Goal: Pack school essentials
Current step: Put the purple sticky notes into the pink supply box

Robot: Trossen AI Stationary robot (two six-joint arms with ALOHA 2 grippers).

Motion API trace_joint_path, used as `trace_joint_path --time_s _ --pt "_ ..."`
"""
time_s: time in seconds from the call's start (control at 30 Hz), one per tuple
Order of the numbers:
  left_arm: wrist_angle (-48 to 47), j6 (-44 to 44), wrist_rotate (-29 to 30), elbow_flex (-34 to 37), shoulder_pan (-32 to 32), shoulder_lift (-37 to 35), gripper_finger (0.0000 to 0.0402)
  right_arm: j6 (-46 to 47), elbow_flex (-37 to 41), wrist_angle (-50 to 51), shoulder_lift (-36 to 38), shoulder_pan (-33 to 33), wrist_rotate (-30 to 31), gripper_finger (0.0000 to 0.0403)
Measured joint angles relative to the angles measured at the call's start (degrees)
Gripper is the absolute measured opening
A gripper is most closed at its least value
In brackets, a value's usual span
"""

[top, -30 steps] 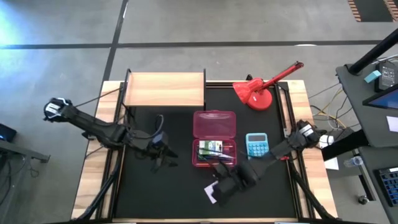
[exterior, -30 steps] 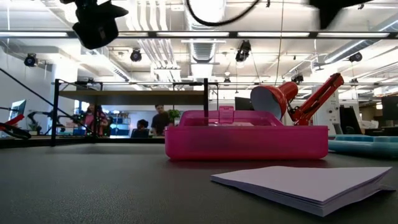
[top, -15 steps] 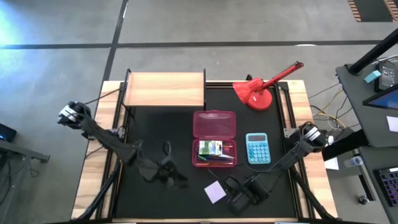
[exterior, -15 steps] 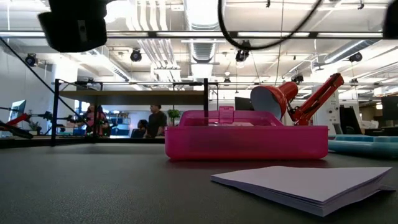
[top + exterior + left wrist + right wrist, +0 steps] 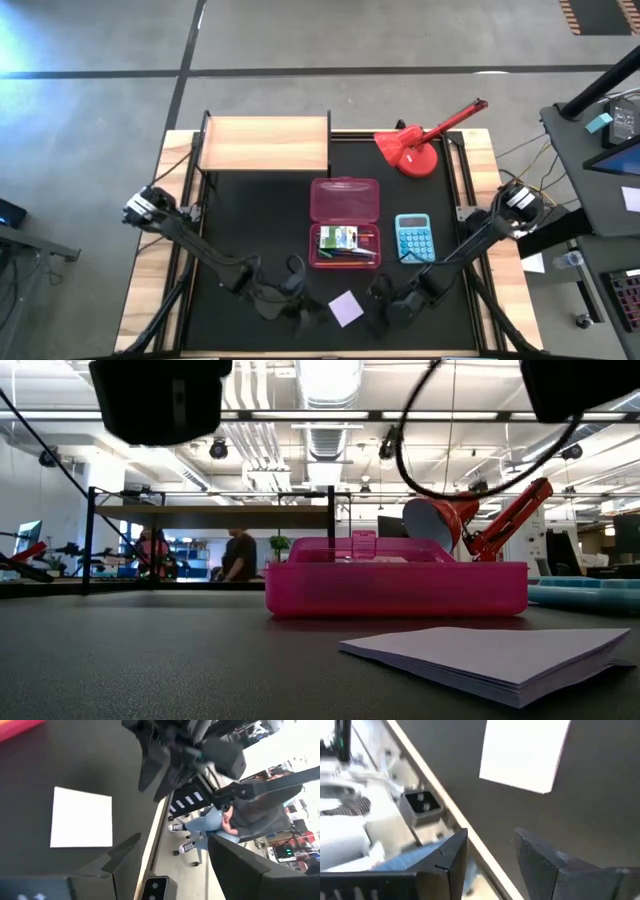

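Lilac sticky-note pad (image 5: 345, 308) lies loose on the mat near the front edge, between left gripper (image 5: 300, 305) and right gripper (image 5: 385, 308). The left has swung in beside it and the right has drawn back from over it in the last second, jaws spread and empty, so pickup looks next. Pink case (image 5: 345, 222) sits open behind, pens and the green-and-white box (image 5: 338, 238) already inside.
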State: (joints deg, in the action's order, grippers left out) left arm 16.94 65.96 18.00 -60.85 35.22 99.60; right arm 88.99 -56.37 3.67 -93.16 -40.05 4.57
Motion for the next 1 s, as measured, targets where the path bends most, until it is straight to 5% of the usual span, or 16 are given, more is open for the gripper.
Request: trace_joint_path --time_s 0.6,1.0 --pt "0.0 7.2 1.4 -2.5 -2.1 11.8 0.0208 7.9 3.9 -6.1 -0.9 -0.4 5.1 0.0262" --pt "0.0 2.9 0.4 -3.7 -2.7 14.4 0.0208 8.0 3.6 -8.2 -2.7 -2.6 12.5 0.0251"
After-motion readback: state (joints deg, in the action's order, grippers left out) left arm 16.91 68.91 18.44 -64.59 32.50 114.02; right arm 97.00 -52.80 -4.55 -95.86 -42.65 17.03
